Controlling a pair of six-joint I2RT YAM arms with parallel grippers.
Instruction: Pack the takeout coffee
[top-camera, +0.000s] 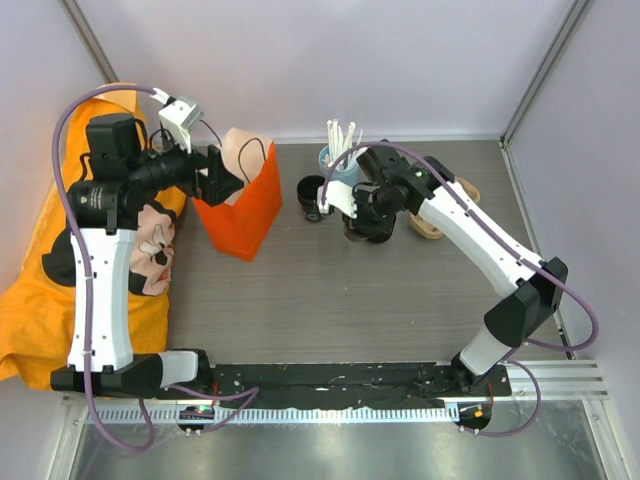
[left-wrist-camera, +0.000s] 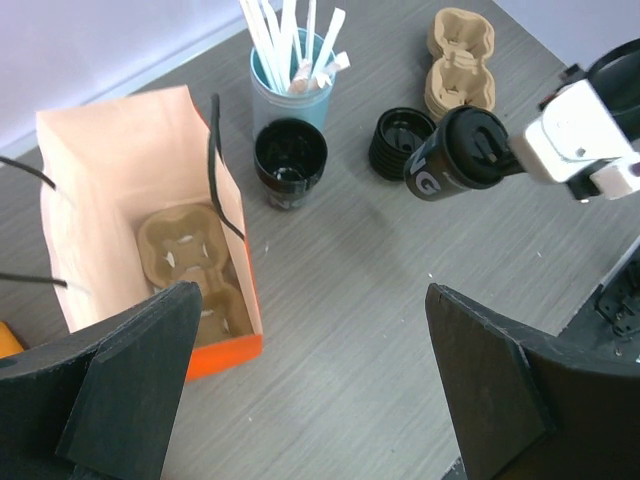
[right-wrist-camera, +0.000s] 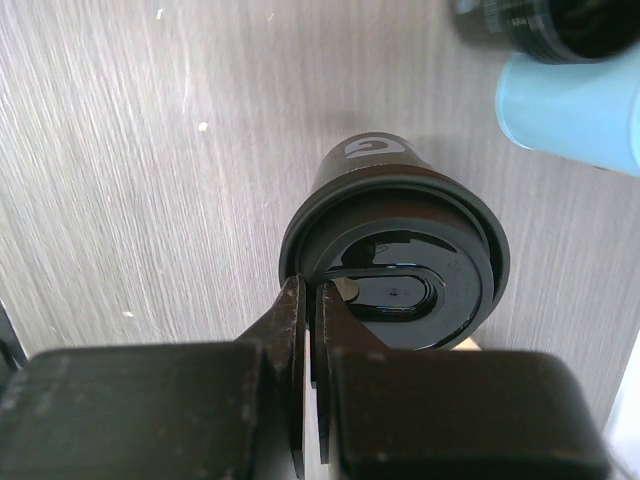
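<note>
The right claw (right-wrist-camera: 306, 295) pinches the glossy round lid rim of the black cup (right-wrist-camera: 400, 215); left claw (left-wrist-camera: 312, 300) gapes.

Grey table (top-camera: 350, 300); orange bag (top-camera: 240, 215), straw cup (left-wrist-camera: 288, 105), open cup (left-wrist-camera: 290, 160), lids (left-wrist-camera: 398, 140), pulp carriers (left-wrist-camera: 460, 60)

Lighting is flat and bright all round, looks like diffuse light from overhead. Shadows on the surface (top-camera: 330, 300) are soft and short, barely a smudge under things. In the wrist views the grey grain out past each hand is crisp. The left hand (left-wrist-camera: 310, 330) fingers are just dark, soft-edged slabs with no detail though. Same with the right hand (right-wrist-camera: 310, 292), mushy black up close. The coffee cup (right-wrist-camera: 430, 235) right at its fingertips has a glossy sheen on the lid. There's some glare off the metal strip (top-camera: 330, 450) behind both hands.
</note>
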